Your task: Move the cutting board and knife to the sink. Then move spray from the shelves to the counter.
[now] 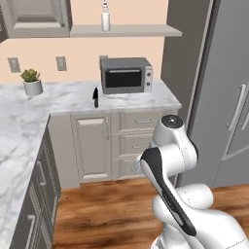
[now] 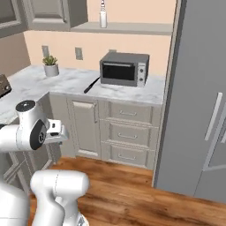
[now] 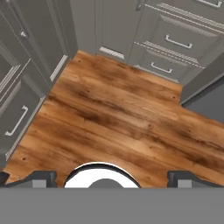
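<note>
The black knife (image 1: 96,97) lies on the white marble counter (image 1: 63,99), just left of the microwave; it also shows as the knife (image 2: 91,85) in the right base view. High on the grey shelves (image 1: 127,30) stands the white spray (image 1: 105,17), also seen as the spray (image 2: 103,17). A dark brown corner at the left edge looks like a toaster. The sink is out of view. My gripper (image 3: 112,178) is open and empty. It points down at the wooden floor, far from the counter, with the arm folded close to the base.
A grey microwave (image 1: 126,75) stands on the counter below the shelf, and a small potted plant (image 1: 31,81) sits at the back left. A tall grey fridge (image 1: 223,97) fills the right side. Cabinets line the corner around the open wood floor (image 3: 118,113).
</note>
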Motion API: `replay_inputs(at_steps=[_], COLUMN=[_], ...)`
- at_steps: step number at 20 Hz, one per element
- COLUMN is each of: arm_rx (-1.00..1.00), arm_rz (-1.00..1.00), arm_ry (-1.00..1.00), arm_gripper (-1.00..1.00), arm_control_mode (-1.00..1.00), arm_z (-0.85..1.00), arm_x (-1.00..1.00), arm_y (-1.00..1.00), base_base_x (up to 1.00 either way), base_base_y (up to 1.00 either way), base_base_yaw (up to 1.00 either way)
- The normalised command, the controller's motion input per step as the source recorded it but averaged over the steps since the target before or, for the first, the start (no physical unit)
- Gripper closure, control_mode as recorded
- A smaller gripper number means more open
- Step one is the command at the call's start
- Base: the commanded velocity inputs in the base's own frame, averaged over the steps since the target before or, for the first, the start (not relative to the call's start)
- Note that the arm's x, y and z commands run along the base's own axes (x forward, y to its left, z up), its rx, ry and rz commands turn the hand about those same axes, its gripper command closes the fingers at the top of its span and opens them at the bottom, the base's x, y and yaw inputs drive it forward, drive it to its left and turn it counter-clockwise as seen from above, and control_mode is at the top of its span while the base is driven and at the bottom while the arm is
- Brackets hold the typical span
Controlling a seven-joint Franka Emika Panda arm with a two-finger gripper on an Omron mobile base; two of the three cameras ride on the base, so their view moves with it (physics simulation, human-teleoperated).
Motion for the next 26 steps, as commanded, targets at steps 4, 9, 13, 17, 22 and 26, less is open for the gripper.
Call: replay_inputs(at_steps=[4,9,13,17,22,26], arm_rx=[0.00,0.00,0.00,0.00,0.00,0.00], arm_rz=[0.00,0.00,0.00,0.00,0.00,0.00], arm_ry=[0.00,0.00,0.00,0.00,0.00,0.00], arm_gripper=[-1.00,-1.00,-1.00,-1.00,-1.00,-1.00], arm_control_mode=[1.00,1.00,1.00,1.00,1.00,1.00], arm_z=[0.00,0.00,0.00,0.00,0.00,0.00], arm_x=[0.00,0.00,0.00,0.00,0.00,0.00], arm_y=[0.00,0.00,0.00,0.00,0.00,0.00], base_base_x=[0.49,0.61,0.76,0.67,0.63,0.62], base_base_y=[0.53,0.43,0.30,0.42,0.51,0.41], base_base_yaw=[-0.30,-0.22,-0.05,-0.04,-0.08,-0.07])
